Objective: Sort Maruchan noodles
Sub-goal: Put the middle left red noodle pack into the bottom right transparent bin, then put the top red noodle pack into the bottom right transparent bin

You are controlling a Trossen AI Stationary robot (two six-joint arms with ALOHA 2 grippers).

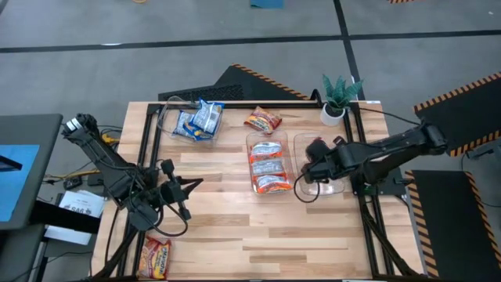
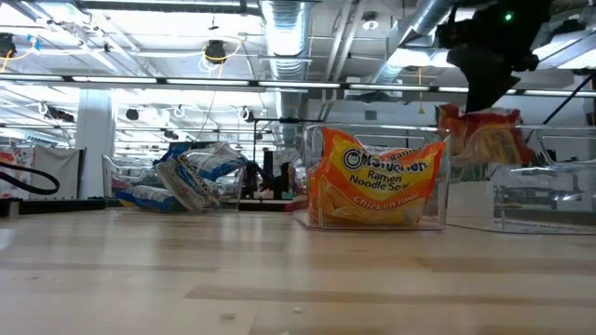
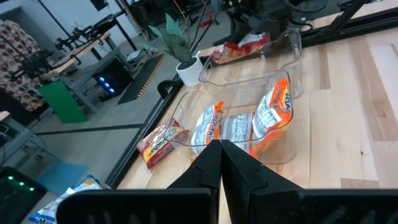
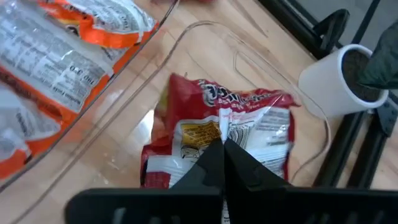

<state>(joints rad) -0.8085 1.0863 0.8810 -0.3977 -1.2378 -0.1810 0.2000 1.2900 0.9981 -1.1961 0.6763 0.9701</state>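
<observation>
wood table [image 1: 235, 227]; right fingers [image 4: 222, 163] pinch red packet [image 4: 217, 124]; left fingers [image 3: 221, 163] together; orange packet [image 2: 377, 181] reads "ramen noodle soup".

wooden table [image 1: 235, 227] | clear bins [image 1: 270, 164] | two loose packets [image 1: 154, 256] | potted plant [image 1: 337, 102]

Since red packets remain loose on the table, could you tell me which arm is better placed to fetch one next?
Left, probably: the left gripper is shut and idle near the front red packet, while the right gripper grips one over the right bin.

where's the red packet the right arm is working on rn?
The red packet is held in the right tool, over the rightmost clear bin, just right of the bin of orange packets in the high view.
</observation>
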